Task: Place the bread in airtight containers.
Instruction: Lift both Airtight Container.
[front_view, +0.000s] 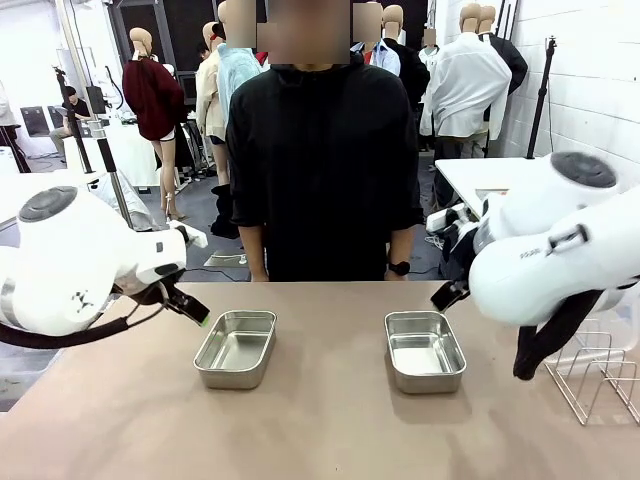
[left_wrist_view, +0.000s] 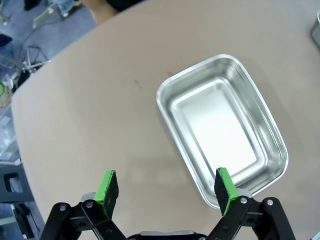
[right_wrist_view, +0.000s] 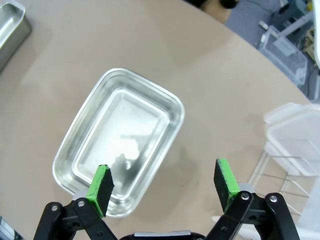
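Note:
Two shallow steel containers stand open and empty on the brown table, one at the left (front_view: 235, 348) and one at the right (front_view: 424, 350). No bread is in view. My left gripper (front_view: 195, 308) hovers just left of the left container (left_wrist_view: 222, 127); in the left wrist view it (left_wrist_view: 167, 187) is open with nothing between its green pads. My right gripper (front_view: 447, 294) hangs above the far right edge of the right container (right_wrist_view: 120, 137); in the right wrist view it (right_wrist_view: 163, 185) is open and empty too.
A person in black (front_view: 322, 160) stands at the far edge, hands out of sight. A wire rack (front_view: 600, 375) sits at the table's right edge, with a clear plastic piece (right_wrist_view: 295, 132) on it. The left container's corner (right_wrist_view: 10, 30) shows farther off.

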